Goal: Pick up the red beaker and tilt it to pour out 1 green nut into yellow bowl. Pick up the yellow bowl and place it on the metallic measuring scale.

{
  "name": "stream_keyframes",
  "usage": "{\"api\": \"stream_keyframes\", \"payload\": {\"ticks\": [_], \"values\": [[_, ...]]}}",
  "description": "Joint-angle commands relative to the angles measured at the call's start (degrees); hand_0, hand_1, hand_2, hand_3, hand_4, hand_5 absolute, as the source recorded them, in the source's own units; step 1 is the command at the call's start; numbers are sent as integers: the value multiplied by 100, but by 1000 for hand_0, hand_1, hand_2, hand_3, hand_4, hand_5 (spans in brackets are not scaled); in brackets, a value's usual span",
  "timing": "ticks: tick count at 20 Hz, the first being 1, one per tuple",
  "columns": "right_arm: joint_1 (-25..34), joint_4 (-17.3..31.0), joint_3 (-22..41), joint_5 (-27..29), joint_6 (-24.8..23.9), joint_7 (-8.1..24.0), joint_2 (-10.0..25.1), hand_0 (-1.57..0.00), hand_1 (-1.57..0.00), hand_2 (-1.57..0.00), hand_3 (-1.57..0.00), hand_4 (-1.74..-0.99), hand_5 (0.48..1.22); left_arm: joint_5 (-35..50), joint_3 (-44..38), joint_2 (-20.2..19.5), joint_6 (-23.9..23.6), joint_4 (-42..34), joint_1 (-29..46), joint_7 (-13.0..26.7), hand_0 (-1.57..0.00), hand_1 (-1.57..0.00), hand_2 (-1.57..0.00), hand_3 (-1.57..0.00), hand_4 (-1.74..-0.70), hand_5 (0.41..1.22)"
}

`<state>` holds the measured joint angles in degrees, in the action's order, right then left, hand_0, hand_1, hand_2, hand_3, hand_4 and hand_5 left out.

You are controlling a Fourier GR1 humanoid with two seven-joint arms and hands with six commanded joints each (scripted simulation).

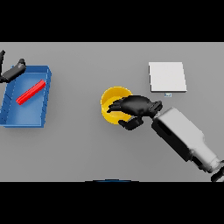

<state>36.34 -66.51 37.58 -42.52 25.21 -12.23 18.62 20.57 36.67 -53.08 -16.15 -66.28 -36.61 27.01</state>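
Observation:
The yellow bowl (112,99) sits on the grey table near the middle. My right hand (139,106) lies over its right side, with fingers curled across the rim and the thumb under the near edge, so much of the bowl's inside is hidden. I see no green nut. A long red thing, the red beaker (30,92), lies slanted inside a blue tray (27,119) at the left. My left hand (13,70) shows at the tray's far left corner, fingers straight, holding nothing. The metallic measuring scale (167,76), a pale square plate, stands at the back right, apart from the bowl.
The blue tray's raised walls enclose the red beaker. A small display tab (167,94) sticks out from the scale's near edge. My right forearm (186,136) crosses the table's lower right.

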Motion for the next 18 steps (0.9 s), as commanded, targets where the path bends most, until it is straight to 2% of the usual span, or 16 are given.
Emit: {"api": "stream_keyframes", "payload": {"ticks": [1,2,4,5,6,8,9,10,12,15,16,18], "values": [[12,32,29,-41,-41,-6,-46,-322,-258,-289,-328,-1436,944,-14,13,17,-5,12,-23,36,1,1,1,1,-793,729],[44,78,42,-66,-68,-55,-49,-469,-376,-379,-419,-1479,999,-30,10,28,-11,48,-47,21,1,1,1,1,-793,729],[60,81,60,-79,-36,-142,-15,-780,-649,-590,-834,-1469,1079,-17,4,38,46,132,-39,-7,1,1,1,1,-788,732],[71,91,62,-49,13,-70,-50,-938,-806,-787,-978,-1521,1108,-9,-4,37,46,106,-67,6,1,1,1,1,-791,733],[34,-7,84,-35,32,29,-23,-1065,-959,-943,-1005,-1561,1130,3,0,36,42,62,-21,-55,1,1,1,1,-791,735],[63,-52,90,6,114,3,29,-1247,-1179,-1169,-1054,-1621,1163,3,-11,51,26,96,-31,-63,1,1,1,1,-793,735],[63,-122,89,22,196,71,51,-1312,-1258,-1250,-1089,-1642,1175,13,-7,33,21,49,12,-72,1,1,1,1,-793,734],[74,-85,104,-1,128,-19,76,-1364,-1320,-1314,-1111,-1659,1184,-16,8,72,27,114,-31,-62,1,1,1,1,-792,732],[63,-177,62,47,203,198,79,-1438,-1411,-1406,-1153,-1683,1197,-24,1,83,10,109,-66,-73,1,1,1,1,-790,727],[198,-323,-38,145,342,278,174,-1503,-1489,-1487,-1307,-1705,1209,-13,-10,29,-6,74,-27,-36,1,1,1,1,-785,726],[223,-396,-117,238,411,205,275,-1517,-1505,-1504,-1350,-1711,1211,-17,-9,20,14,92,-20,-54,1,1,1,1,-783,727],[211,-629,-197,393,548,302,396,-1536,-1529,-1528,-1356,-1717,1215,-24,-13,-7,31,112,-5,-64,1,1,1,1,-785,729]]}}
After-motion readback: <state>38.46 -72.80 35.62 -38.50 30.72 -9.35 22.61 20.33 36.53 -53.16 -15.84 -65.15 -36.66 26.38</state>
